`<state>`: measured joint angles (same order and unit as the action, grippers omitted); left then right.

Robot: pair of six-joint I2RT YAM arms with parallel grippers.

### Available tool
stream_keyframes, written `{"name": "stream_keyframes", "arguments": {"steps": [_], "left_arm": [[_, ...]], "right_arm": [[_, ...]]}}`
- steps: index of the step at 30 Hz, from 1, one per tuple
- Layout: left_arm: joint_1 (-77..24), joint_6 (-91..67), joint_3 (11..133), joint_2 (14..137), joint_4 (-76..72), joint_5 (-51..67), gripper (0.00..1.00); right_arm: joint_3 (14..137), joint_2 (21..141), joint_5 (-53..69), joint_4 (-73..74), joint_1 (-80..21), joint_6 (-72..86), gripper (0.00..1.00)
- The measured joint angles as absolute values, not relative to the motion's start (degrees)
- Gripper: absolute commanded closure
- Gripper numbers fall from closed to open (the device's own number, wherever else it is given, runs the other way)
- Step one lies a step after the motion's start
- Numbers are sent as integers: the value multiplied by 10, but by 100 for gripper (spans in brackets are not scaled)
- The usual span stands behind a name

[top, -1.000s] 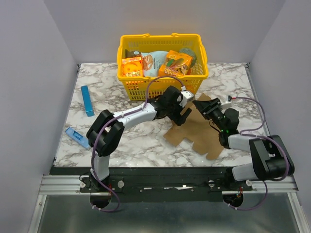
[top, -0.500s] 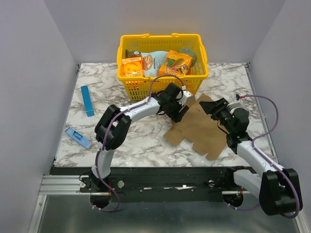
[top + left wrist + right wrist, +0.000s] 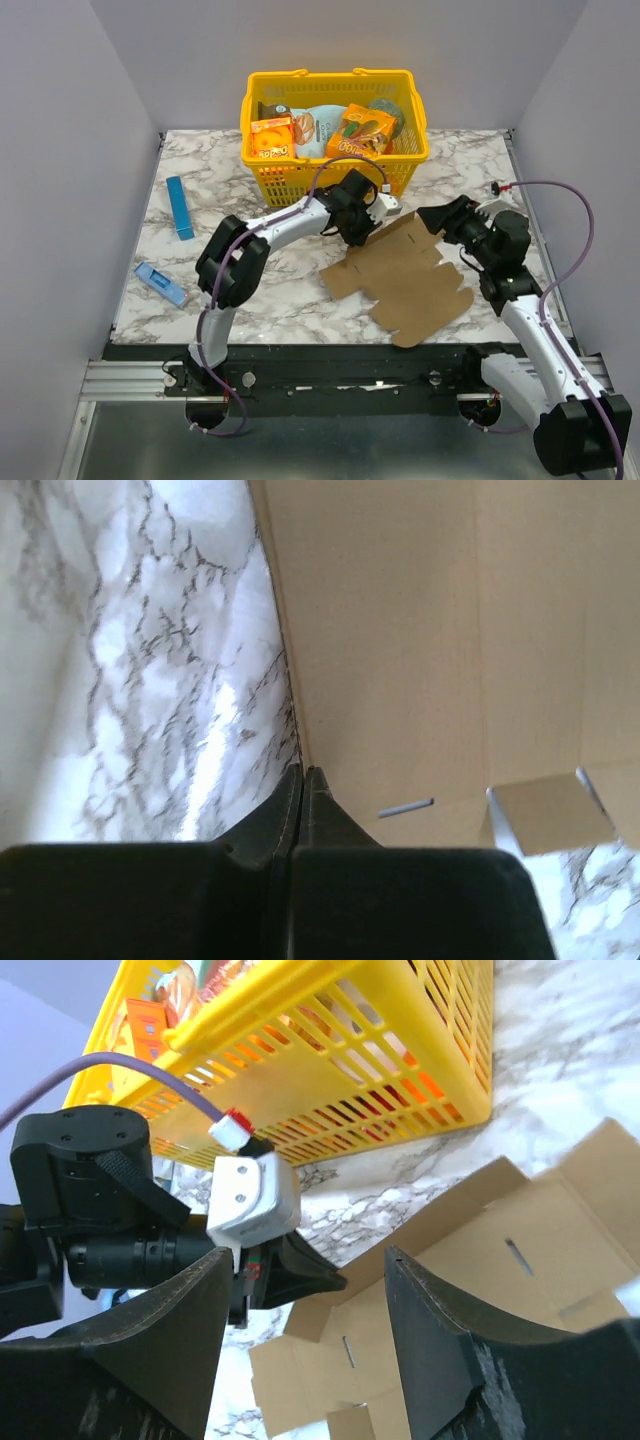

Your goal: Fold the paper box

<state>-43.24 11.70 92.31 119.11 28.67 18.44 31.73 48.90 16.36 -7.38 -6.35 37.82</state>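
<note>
Paper box (image 3: 405,275) flat in front of yellow basket (image 3: 300,185), basket-side edge pinched in shut left gripper (image 3: 302,776); right gripper (image 3: 305,1258) open, close by.

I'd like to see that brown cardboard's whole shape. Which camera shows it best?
The top camera: the cardboard lies there whole, a notched sheet. The left wrist view shows only part of it; the right wrist view, only some flaps.

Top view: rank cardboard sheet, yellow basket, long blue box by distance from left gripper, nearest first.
1. cardboard sheet, its far edge pinched in the left gripper.
2. yellow basket, just behind the gripper.
3. long blue box, far off to the left.
</note>
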Motion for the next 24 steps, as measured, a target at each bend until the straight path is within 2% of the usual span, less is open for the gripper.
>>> {"name": "stream_keyframes", "arguments": {"steps": [6, 13, 19, 24], "left_arm": [[-432, 235, 877, 1087, 320, 162, 100], [-432, 374, 788, 950, 324, 113, 100], [-431, 424, 726, 911, 309, 104, 100], [-431, 437, 700, 894, 293, 105, 100]], "right_arm": [[363, 488, 179, -63, -62, 275, 31], [402, 567, 307, -129, -66, 109, 33], [395, 588, 393, -155, -106, -50, 32], [395, 602, 402, -144, -177, -157, 34]]}}
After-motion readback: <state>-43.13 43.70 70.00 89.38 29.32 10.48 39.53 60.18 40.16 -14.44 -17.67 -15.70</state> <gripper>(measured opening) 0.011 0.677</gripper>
